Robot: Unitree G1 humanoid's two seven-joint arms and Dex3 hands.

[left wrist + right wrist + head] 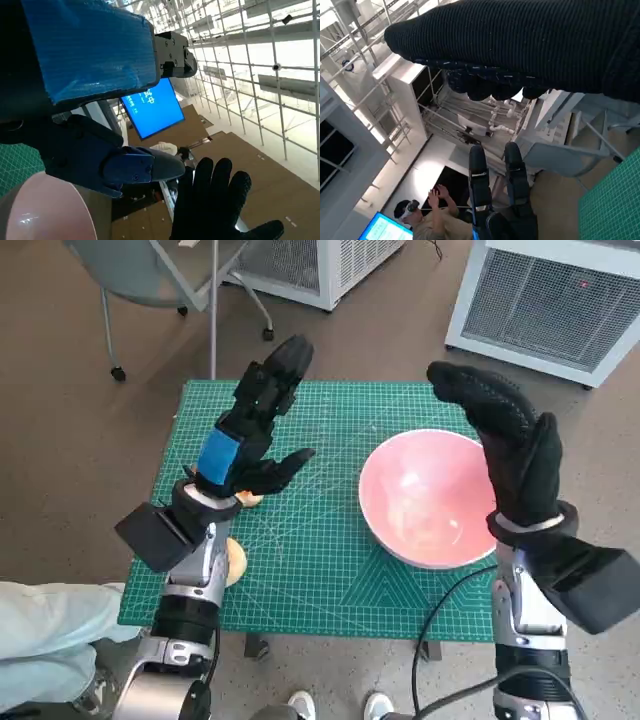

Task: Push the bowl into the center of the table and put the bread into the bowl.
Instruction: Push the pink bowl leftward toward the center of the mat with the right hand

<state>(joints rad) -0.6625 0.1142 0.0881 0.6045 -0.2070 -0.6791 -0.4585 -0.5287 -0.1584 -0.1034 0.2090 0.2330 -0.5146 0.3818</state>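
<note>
A pink bowl (428, 498) stands on the right half of the green mat (310, 550); its rim (47, 207) also shows in the left wrist view. The bread (236, 560) lies near the mat's left edge, mostly hidden behind my left forearm; another tan bit (250, 500) peeks out below the left hand. My left hand (255, 425) is raised above the mat's left part, fingers spread, holding nothing. My right hand (505, 435) is raised beside the bowl's right rim, fingers apart and empty; the glove (215, 207) also appears in the left wrist view.
A chair (150, 280) and white cabinets (545, 300) stand beyond the table's far edge. A person's leg in pale trousers (50, 625) is at the lower left, feet (335, 706) at the near edge. A person (427, 220) sits in the right wrist view.
</note>
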